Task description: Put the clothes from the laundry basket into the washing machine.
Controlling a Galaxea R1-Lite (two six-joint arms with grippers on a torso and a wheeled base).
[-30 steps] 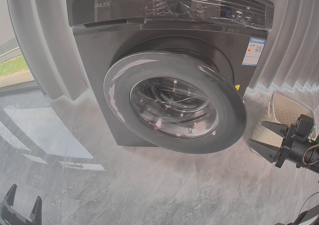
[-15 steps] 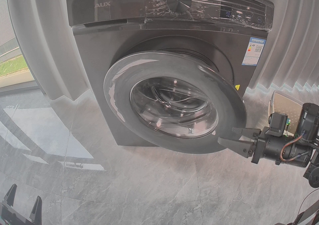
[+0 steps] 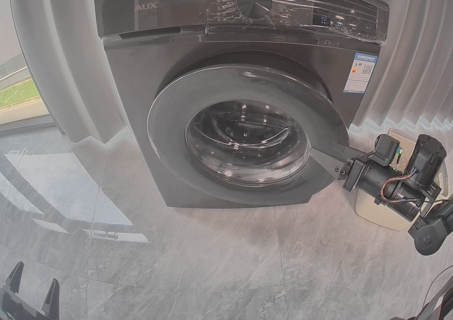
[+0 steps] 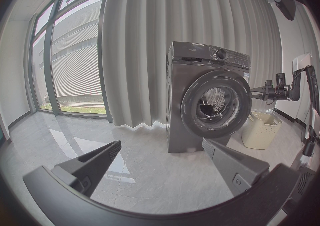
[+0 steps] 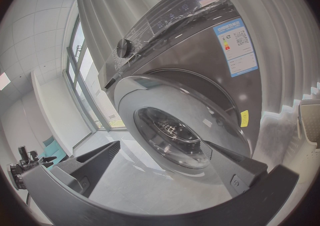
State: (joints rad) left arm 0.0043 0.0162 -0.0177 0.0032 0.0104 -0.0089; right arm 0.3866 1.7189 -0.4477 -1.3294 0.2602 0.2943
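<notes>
Head view, washing machine: the grey front-loader is standing on the tiled floor before a pale pleated curtain, facing the camera.
Door: the round, glass-fronted door is lying close against the machine's front. In the right wrist view a narrow gap is showing along its right side.
Drum: the steel drum is showing through the glass. In the left wrist view a dark shape inside it may be a garment, but I cannot tell.
Laundry basket: the pale basket is sitting on the floor just right of the machine, partly hidden behind the right arm. Its contents cannot be made out.
Right gripper: it is pointing left and slightly upward at the door's right rim, with its fingers apart and holding nothing. The lower finger is lying across the rim and seems to be touching it.
Right arm: it is stretching in from the right edge and passing over the basket, its forearm sloping up toward the door.
Left gripper: it is hanging low in the lower-left corner over bare floor, well apart from the machine. Its fingers are pointing up and spread, with nothing between them.
Window: tall panes are standing left of the curtain.
</notes>
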